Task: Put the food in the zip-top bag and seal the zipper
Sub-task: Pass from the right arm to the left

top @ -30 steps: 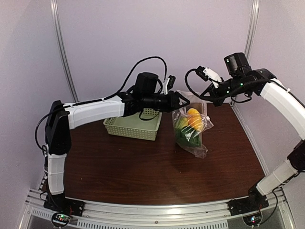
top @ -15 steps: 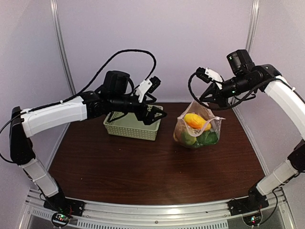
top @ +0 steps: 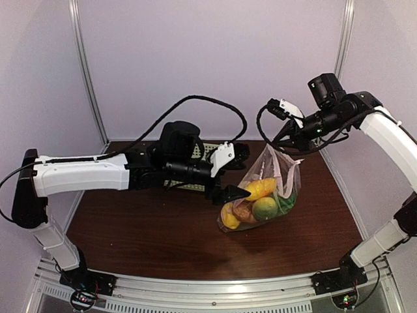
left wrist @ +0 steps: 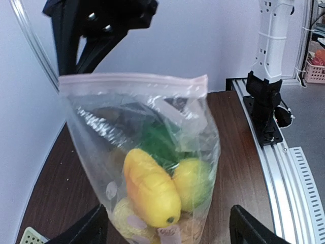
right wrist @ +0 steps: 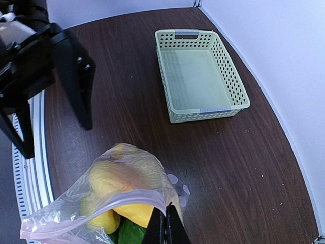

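Observation:
The zip-top bag (top: 277, 171) is clear plastic with pale dots and hangs from its top corner, on which my right gripper (top: 282, 144) is shut. The same grip shows in the right wrist view, where the right gripper (right wrist: 168, 226) pinches the pinkish zipper (right wrist: 96, 209) strip. The food (top: 260, 189) lies in the bag's bottom: yellow and orange pieces and a yellow-green fruit (left wrist: 195, 180), with dark green behind. My left gripper (left wrist: 165, 236) stands open with its fingers (left wrist: 86, 230) either side of the bag's lower part. The zipper (left wrist: 132, 78) runs in a curve from my right gripper. No slider tab shows.
The pale green slatted basket (right wrist: 200, 76) stands empty at the back of the dark wooden table (top: 150, 228), mostly hidden behind my left arm in the top view. White walls close the table in at the back and on the right.
My left arm swung from the basket over to the bag, and its jaws opened wide. The bag, still hanging from the right gripper, tilted down and to the left.

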`<state>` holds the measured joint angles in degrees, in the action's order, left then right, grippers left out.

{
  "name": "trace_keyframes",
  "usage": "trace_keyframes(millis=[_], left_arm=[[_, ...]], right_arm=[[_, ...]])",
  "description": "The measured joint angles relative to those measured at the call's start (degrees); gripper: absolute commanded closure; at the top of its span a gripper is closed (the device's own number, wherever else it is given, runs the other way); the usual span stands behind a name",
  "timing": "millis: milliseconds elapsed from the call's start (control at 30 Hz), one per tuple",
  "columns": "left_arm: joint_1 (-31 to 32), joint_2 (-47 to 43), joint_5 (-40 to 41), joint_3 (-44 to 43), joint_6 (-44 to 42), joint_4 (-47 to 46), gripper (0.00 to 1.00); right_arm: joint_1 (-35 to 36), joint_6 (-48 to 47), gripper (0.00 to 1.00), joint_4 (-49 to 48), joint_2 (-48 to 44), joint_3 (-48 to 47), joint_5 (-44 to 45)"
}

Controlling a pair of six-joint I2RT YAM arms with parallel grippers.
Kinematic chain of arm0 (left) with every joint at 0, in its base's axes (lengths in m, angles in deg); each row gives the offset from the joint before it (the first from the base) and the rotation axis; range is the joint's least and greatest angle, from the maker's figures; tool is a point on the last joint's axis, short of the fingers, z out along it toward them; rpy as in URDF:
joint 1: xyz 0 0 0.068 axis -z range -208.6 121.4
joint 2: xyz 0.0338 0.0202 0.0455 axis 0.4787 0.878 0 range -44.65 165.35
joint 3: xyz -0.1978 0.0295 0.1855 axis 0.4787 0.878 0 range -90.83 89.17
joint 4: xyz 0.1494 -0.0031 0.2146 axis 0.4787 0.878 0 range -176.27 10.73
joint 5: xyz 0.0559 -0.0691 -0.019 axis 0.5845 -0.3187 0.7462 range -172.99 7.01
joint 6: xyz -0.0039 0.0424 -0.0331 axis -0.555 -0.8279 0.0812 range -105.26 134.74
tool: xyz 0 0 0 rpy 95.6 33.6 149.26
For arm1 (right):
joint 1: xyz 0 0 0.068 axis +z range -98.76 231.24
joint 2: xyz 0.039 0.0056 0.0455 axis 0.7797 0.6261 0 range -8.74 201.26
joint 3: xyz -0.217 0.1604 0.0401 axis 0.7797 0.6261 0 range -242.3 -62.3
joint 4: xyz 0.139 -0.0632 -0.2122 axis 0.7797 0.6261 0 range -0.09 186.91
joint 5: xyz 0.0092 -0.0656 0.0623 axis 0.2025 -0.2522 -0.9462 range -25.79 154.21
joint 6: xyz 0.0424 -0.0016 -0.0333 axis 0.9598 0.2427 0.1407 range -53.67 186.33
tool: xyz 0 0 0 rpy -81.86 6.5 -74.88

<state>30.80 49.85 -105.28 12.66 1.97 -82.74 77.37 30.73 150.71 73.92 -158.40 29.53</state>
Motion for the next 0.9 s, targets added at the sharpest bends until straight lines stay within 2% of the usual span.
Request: trace_keyframes(millis=[133, 333, 600, 767, 900], left_arm=[[4.2, 0.0, 3.3, 0.2, -0.3, -4.0, 0.26], [5.1, 0.3, 8.2, 1.2, -0.6, -8.7, 0.30], [5.9, 4.1, 8.4, -1.8, -0.2, -10.6, 0.22], [8.2, 5.5, 12.0, -2.5, 1.2, -12.2, 0.32], [9.2, 7.6, 18.5, -4.0, 3.3, -14.1, 0.34]], right_arm=[[0.0, 2.1, 1.00, -1.6, -0.7, 0.7, 0.5], [0.0, 4.5, 1.00, -2.6, -2.1, 2.1, 0.5], [0.0, 8.4, 1.00, -5.1, -2.2, 3.1, 1.8], [0.0, 10.1, 1.00, -6.4, -2.3, 3.8, 2.4], [0.0, 10.8, 1.00, -6.6, -2.3, 3.8, 2.6]])
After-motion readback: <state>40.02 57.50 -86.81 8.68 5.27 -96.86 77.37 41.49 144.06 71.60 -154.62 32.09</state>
